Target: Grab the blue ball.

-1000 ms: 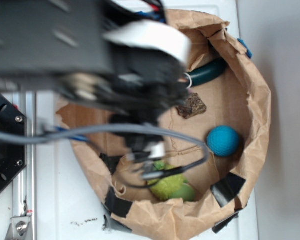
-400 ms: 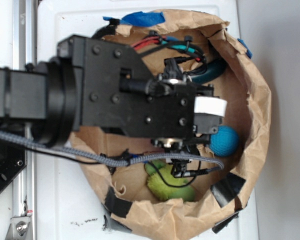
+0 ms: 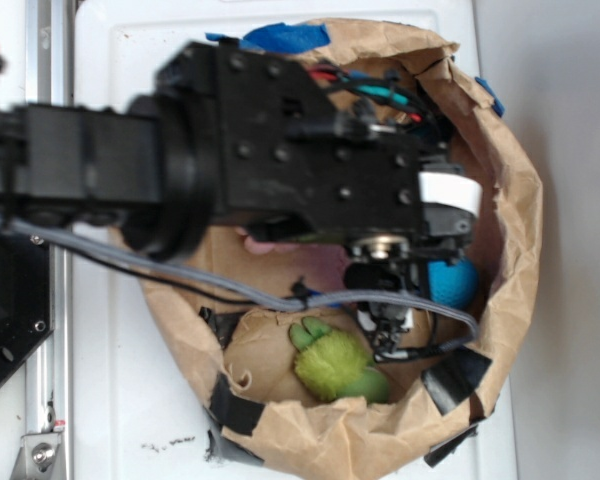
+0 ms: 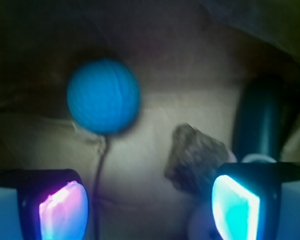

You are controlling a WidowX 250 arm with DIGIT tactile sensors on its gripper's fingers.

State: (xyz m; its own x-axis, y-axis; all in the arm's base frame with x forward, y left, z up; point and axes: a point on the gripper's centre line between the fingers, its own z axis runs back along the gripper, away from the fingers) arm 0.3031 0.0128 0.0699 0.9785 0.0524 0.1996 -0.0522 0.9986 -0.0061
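Note:
The blue ball (image 4: 103, 96) is a round teal-blue ball lying on the brown paper floor. In the wrist view it sits ahead of my gripper (image 4: 150, 200) and off to the left, above the left pad (image 4: 64, 210). Both lit pads stand far apart with no ball between them, so the gripper is open and apart from the ball. From the exterior view only the ball's right part (image 3: 457, 283) shows past the black wrist housing (image 3: 370, 190), which hides the fingers.
Everything lies inside a crumpled brown paper basket (image 3: 515, 200) with raised walls. A green plush toy (image 3: 330, 362) lies at its lower side. A brown lump (image 4: 195, 155) and a dark green tube (image 4: 260, 117) lie ahead on the right. A grey cable (image 3: 230, 285) hangs across.
The arm has swung in over the basket and shifted right, now covering most of the ball, the brown lump and the tube in the exterior view.

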